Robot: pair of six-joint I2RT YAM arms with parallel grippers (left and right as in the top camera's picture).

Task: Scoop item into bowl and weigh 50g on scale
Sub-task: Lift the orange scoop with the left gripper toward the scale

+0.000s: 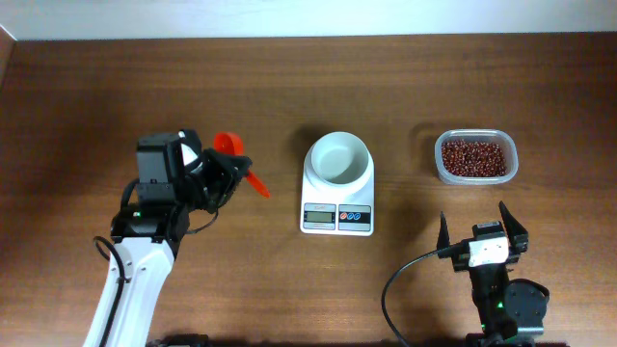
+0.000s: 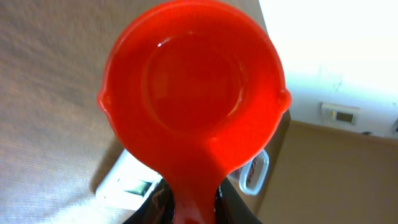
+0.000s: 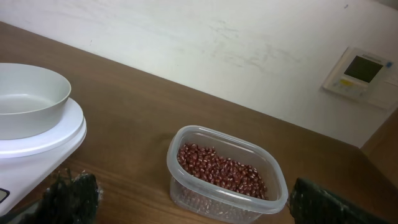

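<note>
Left gripper is gripping the red scoop by its handle, jaws narrowed onto the handle. In the left wrist view the handle is running down between the dark fingers, and the scoop's round cup is filling most of the frame, showing a bare, glossy inside. From overhead, the cup is sitting just beyond this gripper and the handle's tip is poking out on its right side, towards the scale.

Right gripper is standing wide open, gripping nothing and hovering well above the table.

The scale is lying to the right of the left gripper, apart from it, and ahead and to the left of the right gripper. The white bowl is resting on the scale's platform, its pale inside facing up. The right wrist view is showing the same bowl on the scale at its left edge.

The beans are lying in a loose layer inside the clear plastic container, straight ahead of the right gripper and well apart from the left one. The right wrist view is showing the beans covering the floor of the container, between the two fingertips.
</note>
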